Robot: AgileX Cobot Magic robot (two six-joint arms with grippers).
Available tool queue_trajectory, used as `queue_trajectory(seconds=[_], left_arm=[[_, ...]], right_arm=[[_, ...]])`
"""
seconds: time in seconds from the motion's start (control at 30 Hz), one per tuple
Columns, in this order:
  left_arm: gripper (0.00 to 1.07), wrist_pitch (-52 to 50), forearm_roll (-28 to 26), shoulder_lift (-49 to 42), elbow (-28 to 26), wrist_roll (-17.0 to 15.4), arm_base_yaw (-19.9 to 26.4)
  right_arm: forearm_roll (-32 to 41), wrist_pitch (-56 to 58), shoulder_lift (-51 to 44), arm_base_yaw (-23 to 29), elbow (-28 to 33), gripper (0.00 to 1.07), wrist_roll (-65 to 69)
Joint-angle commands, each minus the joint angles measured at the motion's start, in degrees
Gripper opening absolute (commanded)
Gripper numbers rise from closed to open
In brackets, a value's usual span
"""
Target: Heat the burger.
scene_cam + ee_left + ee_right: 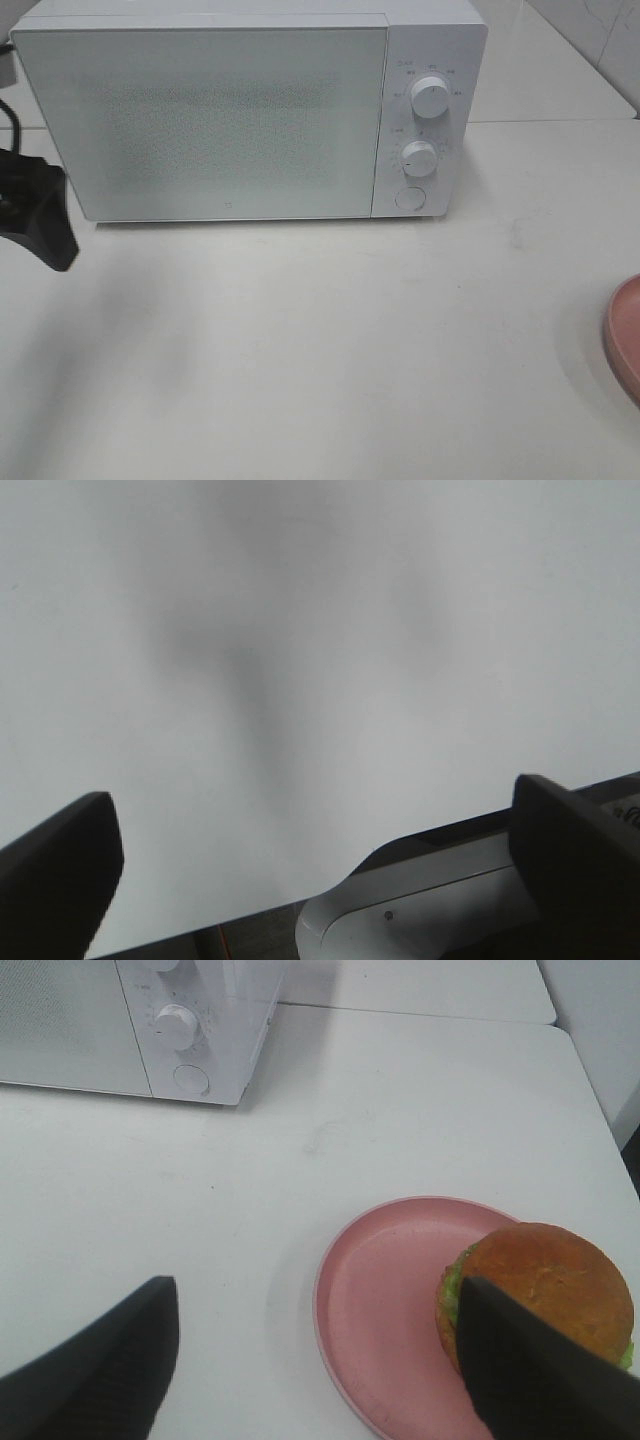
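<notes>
Dark fingers (60,870) of the left end effector (320,880) fill the near corners of its wrist view, spread wide with nothing between them; below it is bare white table (300,630) crossed by a soft shadow, and a pale rounded piece of hardware (420,900) sits past the table's edge. In the high view this end effector (35,210) shows only as a black shape at the left border, just beside the left end of the microwave (240,120). That microwave is white, its door (200,120) closed; two dials (428,100) and a round button (410,198) line its right panel. Farther right, the right end effector (320,1360) hangs over the table with its fingers (100,1370) held well apart, gripping nothing. Between them lies a pink plate (385,1310), and the burger (545,1290) sits on the plate's side nearest one finger, which overlaps its bun in the wrist view; whether they touch cannot be told. From this end effector the microwave stands well apart, farther along the table.
</notes>
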Motion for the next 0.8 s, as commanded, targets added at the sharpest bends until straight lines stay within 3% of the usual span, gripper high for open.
queue_trajectory(seconds=[0.03,0.13,0.2,0.3,0.37,0.47,0.53,0.8], left_arm=[[1.0,2.75,-0.11,-2.12,0.29,-0.4,3.78],[1.0,6.07,0.11,-5.44,0.52,-0.23,9.4],[1.0,6.36,0.11,-6.47,0.86,-0.23,10.37],[1.0,6.13,0.23,-9.91,3.9,0.11,13.64],[1.0,6.13,0.74,-15.24,10.26,1.32,16.44],[1.0,6.02,1.03,-16.9,11.86,1.32,16.73],[1.0,5.67,1.83,-23.84,17.02,1.26,16.79],[1.0,3.32,2.18,-37.01,23.32,1.26,16.79]], right_arm=[[0.0,-0.34,-1.66,-0.4,0.4,0.75,-0.46],[0.0,-0.34,-1.66,-0.4,0.4,0.75,-0.46],[0.0,-0.34,-1.66,-0.4,0.4,0.75,-0.46],[0.0,-0.34,-1.66,-0.4,0.4,0.75,-0.46],[0.0,-0.34,-1.66,-0.4,0.4,0.75,-0.46],[0.0,-0.34,-1.66,-0.4,0.4,0.75,-0.46],[0.0,-0.34,-1.66,-0.4,0.4,0.75,-0.46],[0.0,-0.34,-1.66,-0.4,0.4,0.75,-0.46]])
